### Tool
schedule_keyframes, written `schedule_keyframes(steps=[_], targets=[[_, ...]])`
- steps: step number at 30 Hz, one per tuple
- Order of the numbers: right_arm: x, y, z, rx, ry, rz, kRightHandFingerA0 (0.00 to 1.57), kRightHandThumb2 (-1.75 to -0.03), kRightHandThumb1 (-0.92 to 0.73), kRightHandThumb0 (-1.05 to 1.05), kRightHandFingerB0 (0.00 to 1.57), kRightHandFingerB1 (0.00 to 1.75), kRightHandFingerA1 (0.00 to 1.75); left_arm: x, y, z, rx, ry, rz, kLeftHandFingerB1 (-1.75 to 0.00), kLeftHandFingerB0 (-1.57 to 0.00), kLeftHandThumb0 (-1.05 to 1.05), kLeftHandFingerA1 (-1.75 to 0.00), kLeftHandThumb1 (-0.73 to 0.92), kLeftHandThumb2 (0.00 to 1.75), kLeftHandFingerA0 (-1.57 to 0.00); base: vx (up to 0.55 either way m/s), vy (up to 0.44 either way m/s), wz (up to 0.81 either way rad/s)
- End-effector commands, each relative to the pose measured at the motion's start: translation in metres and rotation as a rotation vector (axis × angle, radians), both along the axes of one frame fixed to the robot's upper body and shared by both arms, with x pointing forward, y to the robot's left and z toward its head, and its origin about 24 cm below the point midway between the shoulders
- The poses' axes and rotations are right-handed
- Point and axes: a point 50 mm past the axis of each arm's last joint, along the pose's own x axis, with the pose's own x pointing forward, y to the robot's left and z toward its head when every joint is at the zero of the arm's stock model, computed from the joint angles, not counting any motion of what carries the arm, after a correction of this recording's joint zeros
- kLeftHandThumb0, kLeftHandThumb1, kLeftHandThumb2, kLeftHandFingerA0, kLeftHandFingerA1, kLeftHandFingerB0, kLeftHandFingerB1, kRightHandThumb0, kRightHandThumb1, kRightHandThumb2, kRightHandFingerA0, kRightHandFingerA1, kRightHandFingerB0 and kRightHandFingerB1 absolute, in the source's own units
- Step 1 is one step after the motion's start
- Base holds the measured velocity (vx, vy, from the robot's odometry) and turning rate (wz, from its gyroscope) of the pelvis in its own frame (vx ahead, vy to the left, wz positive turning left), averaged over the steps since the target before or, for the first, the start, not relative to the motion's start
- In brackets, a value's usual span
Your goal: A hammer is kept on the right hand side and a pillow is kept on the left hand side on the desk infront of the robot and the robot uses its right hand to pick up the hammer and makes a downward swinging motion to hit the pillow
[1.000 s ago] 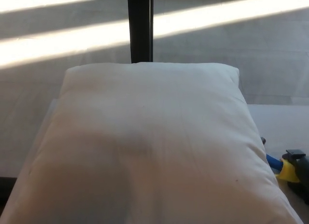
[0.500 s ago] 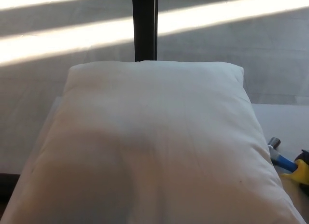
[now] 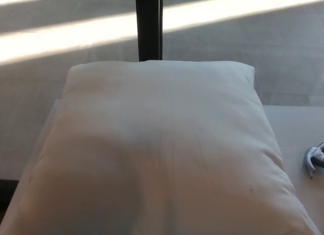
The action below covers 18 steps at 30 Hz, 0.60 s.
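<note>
showing only its steel head (image 3: 315, 159) now, the hammer's blue and yellow handle has left view; no hand visible, pillow (image 3: 157, 149) unhit.

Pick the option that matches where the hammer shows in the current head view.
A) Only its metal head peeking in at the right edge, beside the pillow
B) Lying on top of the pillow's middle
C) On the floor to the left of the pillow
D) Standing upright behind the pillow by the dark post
A: only the metal head of the hammer shows at the right edge, over the desk, beside the pillow; neither hand is in view.
</note>
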Motion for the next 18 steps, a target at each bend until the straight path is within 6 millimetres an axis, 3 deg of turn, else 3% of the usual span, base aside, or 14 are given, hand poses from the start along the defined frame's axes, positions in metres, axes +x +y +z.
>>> schedule_keyframes(steps=[1,2,3,5,6,10,12,13,16,18], targets=[[0.010,-0.009,0.029,0.066,-0.054,-0.007,0.98,-0.94,-0.59,-0.17,0.82,1.41,1.72,-0.004,0.007,0.007,0.032,-0.001,-0.006,-0.48,-0.62,-0.71,-0.60,0.74,0.62,-0.70,0.00,0.000,0.00],[0.011,-0.008,0.032,0.066,-0.059,0.005,0.98,-0.94,-0.59,-0.17,0.82,1.41,1.72,-0.004,0.006,0.007,0.035,0.006,-0.009,-0.48,-0.62,-0.71,-0.60,0.74,0.62,-0.70,0.00,0.000,0.00],[0.012,-0.007,0.033,0.072,-0.059,0.007,1.19,-1.09,-0.53,-0.31,0.97,1.18,1.34,-0.004,0.006,0.007,0.032,0.004,-0.004,-0.48,-0.63,-0.71,-0.61,0.73,0.62,-0.72,0.00,0.000,0.00],[0.016,-0.004,0.039,0.083,-0.058,0.031,1.18,-1.10,-0.54,-0.29,0.96,1.17,1.33,-0.005,0.006,0.006,0.029,0.003,0.013,-0.48,-0.64,-0.71,-0.61,0.73,0.62,-0.72,0.00,0.000,0.00],[0.017,-0.003,0.041,0.094,-0.069,0.041,0.92,-1.02,-0.57,-0.21,0.83,1.39,1.68,-0.005,0.006,0.006,0.027,0.001,0.009,-0.48,-0.64,-0.71,-0.62,0.73,0.62,-0.71,0.00,0.000,0.00],[0.024,0.010,0.052,0.116,-0.114,0.141,0.97,-1.11,-0.52,-0.17,0.82,1.43,1.67,-0.007,0.004,0.004,0.030,0.015,-0.005,-0.47,-0.62,-0.71,-0.59,0.75,0.62,-0.70,0.00,0.000,0.00],[0.028,0.017,0.057,0.122,-0.126,0.179,0.91,-1.01,-0.53,-0.20,0.81,1.48,1.71,-0.006,0.004,0.004,0.029,0.010,0.004,-0.48,-0.63,-0.71,-0.59,0.74,0.62,-0.71,0.00,0.000,0.00],[0.034,0.025,0.063,0.128,-0.141,0.207,0.92,-1.11,-0.47,-0.22,0.83,1.49,1.68,-0.006,0.004,0.004,0.027,0.011,0.000,-0.47,-0.63,-0.70,-0.59,0.74,0.62,-0.71,0.00,0.000,0.00],[0.037,0.030,0.069,0.122,-0.144,0.231,0.91,-1.08,-0.47,-0.20,0.82,1.51,1.71,-0.006,0.003,0.003,0.027,0.013,-0.005,-0.47,-0.62,-0.71,-0.59,0.75,0.63,-0.70,0.00,0.000,0.00],[0.047,0.044,0.085,0.137,-0.171,0.299,0.92,-1.18,-0.47,-0.21,0.82,1.53,1.70,-0.007,0.003,0.002,0.024,0.011,0.017,-0.48,-0.64,-0.70,-0.60,0.74,0.62,-0.73,0.00,0.000,0.00]])
